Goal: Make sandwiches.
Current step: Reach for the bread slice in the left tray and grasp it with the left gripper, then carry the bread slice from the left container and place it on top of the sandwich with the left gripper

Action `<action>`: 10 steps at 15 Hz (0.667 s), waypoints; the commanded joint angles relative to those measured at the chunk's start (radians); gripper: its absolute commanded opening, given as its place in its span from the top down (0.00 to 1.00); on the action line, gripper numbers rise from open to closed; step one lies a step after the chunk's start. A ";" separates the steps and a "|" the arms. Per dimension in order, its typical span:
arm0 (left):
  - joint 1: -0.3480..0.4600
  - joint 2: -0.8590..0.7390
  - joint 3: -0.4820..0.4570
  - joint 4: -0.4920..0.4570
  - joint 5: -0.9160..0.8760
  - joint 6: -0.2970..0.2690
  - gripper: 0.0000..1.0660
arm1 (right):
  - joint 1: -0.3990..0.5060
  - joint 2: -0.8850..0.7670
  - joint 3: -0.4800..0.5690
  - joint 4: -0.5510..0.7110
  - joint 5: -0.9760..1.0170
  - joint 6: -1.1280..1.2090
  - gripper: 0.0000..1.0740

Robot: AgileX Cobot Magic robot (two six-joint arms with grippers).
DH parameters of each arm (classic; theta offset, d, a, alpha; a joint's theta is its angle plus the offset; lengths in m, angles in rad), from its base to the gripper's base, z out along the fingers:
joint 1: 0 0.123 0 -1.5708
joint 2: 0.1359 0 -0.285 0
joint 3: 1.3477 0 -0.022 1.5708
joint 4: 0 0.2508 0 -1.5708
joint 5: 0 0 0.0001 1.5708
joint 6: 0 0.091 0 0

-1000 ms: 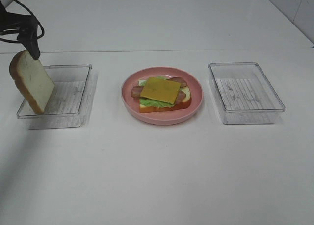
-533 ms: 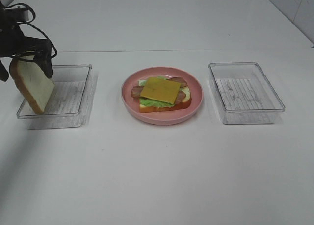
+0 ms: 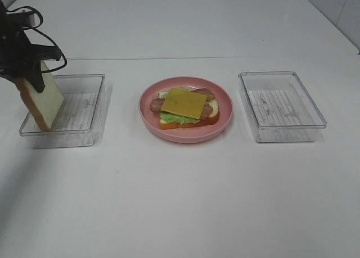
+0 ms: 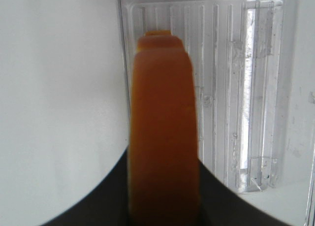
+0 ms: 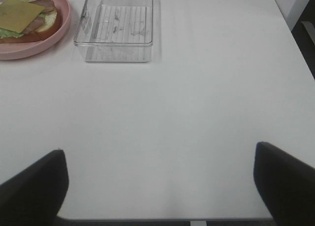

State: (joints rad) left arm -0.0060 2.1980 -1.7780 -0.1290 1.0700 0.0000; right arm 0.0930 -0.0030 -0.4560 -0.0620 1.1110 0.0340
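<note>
A white bread slice (image 3: 46, 103) with orange-brown crust stands on edge, tilted, at the left end of the left clear tray (image 3: 84, 109). My left gripper (image 3: 31, 77) is shut on the slice's top edge; in the left wrist view the crust (image 4: 162, 127) fills the gap between the dark fingers. On the pink plate (image 3: 185, 135) in the middle lies an open stack of bread, green lettuce, bacon strips and yellow cheese (image 3: 184, 103). My right gripper (image 5: 160, 186) hangs open over bare table, out of the high view.
An empty clear tray (image 3: 281, 106) stands right of the plate; the right wrist view shows it (image 5: 115, 24) beyond the open fingers (image 5: 34, 186), with the plate's edge (image 5: 44, 41) beside it. The table's near edge runs below the right gripper.
My left gripper came down over the top of the bread slice and closed on it. The slice has stayed in the tray, a little more upright. The right arm has not moved.
</note>
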 commanded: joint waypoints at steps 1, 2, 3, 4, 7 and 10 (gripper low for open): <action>-0.005 -0.001 0.005 -0.020 0.032 -0.007 1.00 | -0.007 -0.030 0.004 -0.003 -0.011 -0.012 0.08; -0.008 -0.001 0.005 -0.020 0.037 -0.011 1.00 | -0.007 -0.030 0.004 -0.003 -0.011 -0.012 0.08; -0.015 -0.011 0.005 -0.037 0.047 -0.012 1.00 | -0.007 -0.030 0.004 -0.003 -0.011 -0.012 0.08; -0.020 -0.024 0.003 -0.046 0.048 -0.012 1.00 | -0.007 -0.030 0.004 -0.003 -0.011 -0.012 0.08; -0.043 -0.090 -0.023 -0.063 0.045 -0.014 1.00 | -0.007 -0.030 0.004 -0.003 -0.011 -0.012 0.08; -0.080 -0.132 -0.109 -0.075 0.074 -0.014 1.00 | -0.007 -0.030 0.004 -0.003 -0.011 -0.012 0.08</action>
State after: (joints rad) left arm -0.0870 2.0730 -1.9020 -0.1980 1.1370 -0.0080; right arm 0.0930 -0.0030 -0.4560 -0.0620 1.1110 0.0340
